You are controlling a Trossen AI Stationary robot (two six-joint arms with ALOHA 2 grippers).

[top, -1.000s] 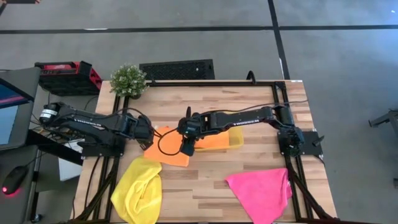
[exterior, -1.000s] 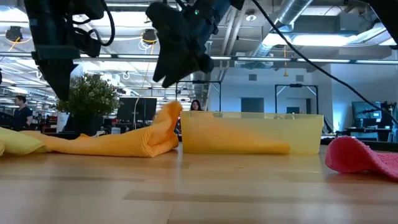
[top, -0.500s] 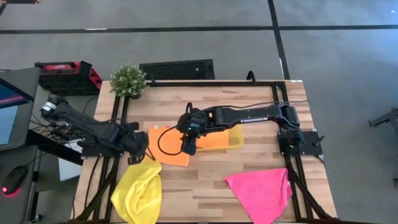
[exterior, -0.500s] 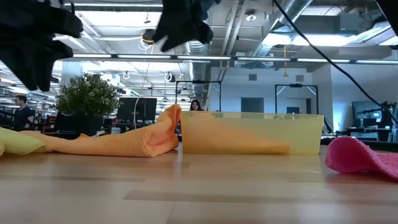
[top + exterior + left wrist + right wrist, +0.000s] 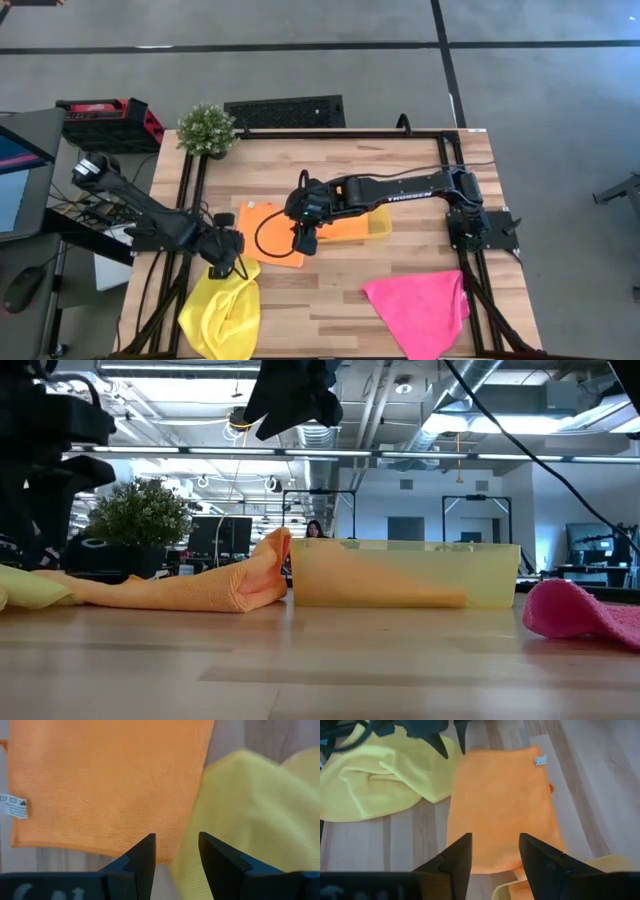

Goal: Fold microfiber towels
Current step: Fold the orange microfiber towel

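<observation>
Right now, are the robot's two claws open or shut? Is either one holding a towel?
Left gripper: open, empty, above the yellow towel.
Right gripper: open, empty, above the orange towel.

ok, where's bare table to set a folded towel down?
Free: the strip between the yellow towel and pink towel, and the far edge between the plant and the right arm's base. Crowded: the middle, where the orange towel, tray and both grippers sit.
</observation>
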